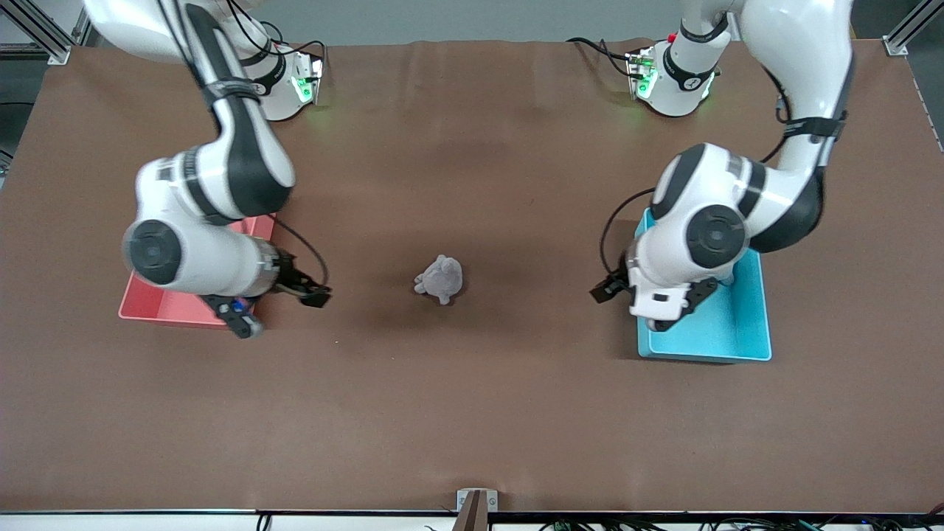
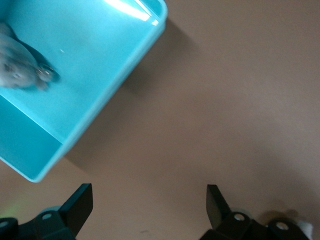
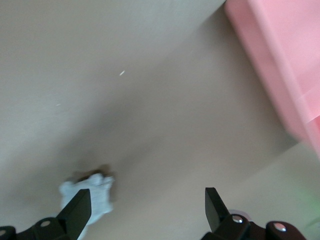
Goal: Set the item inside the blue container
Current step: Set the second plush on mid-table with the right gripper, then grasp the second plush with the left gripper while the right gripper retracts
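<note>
Front view: grey plush toy [image 1: 439,279] on brown table [image 1: 472,413] mid-way between both bins; blue container [image 1: 726,324] at left arm's end, pink bin [image 1: 166,306] at right arm's. Right gripper [image 1: 284,302] beside pink bin, left gripper [image 1: 627,291] at container's edge.

Left wrist view: fingers spread, empty; smooth hard cyan walls [image 2: 107,102], another soft toy [image 2: 20,67] already inside.

Right wrist view: fingers [image 3: 77,210] spread, nothing held; fuzzy rounded plush [image 3: 92,192] just ahead. Best centred over body, then closed gently.
</note>
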